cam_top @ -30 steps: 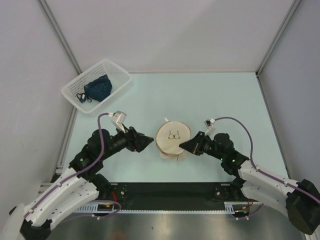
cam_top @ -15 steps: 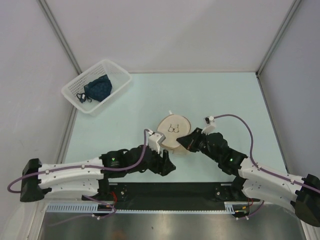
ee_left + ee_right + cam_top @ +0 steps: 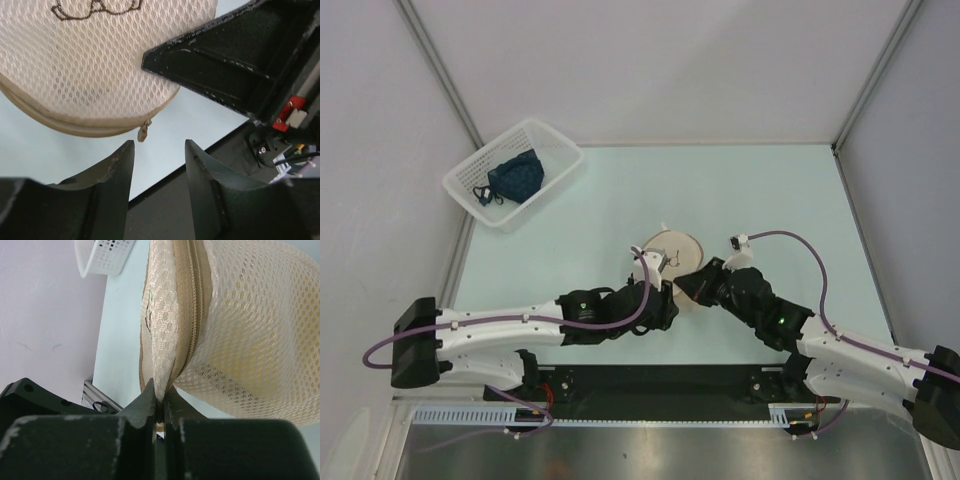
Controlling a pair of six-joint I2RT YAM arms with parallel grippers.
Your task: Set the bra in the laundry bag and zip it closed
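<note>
A pale green tabletop (image 3: 740, 195) is enclosed by plain grey-white walls with metal posts in the corners. At its far left corner a white slatted basket (image 3: 552, 148) is set, and a dark blue garment (image 3: 515, 176) is seen lying inside it.

The laundry bag (image 3: 668, 258), a round cream mesh drum with a small dark bra drawing (image 3: 662, 260) on its lid, is found on the tabletop near its middle, between the two hands and well apart from the basket. The bra itself cannot be made out for certain. Only a yellowish tint is seen through the bag's mesh side wall in the right wrist view.

The left hand (image 3: 157, 145) is brought in from the left, low at the bag's near side. Its fingers (image 3: 117, 165) are spread with a clear gap between them, and nothing is held. The zip pull (image 3: 143, 132) is seen hanging from the zip band at the lid's rim, just beyond that gap and apart from both fingertips.

The right hand (image 3: 159, 402) is pressed together on a fold of mesh at the edge of the bag's lid, so the bag is pinched from the right side. The zip band (image 3: 192, 305) is seen running around the lid just above that pinch. In the left wrist view, one black finger of the right hand is seen lying over the lid's right part.
</note>
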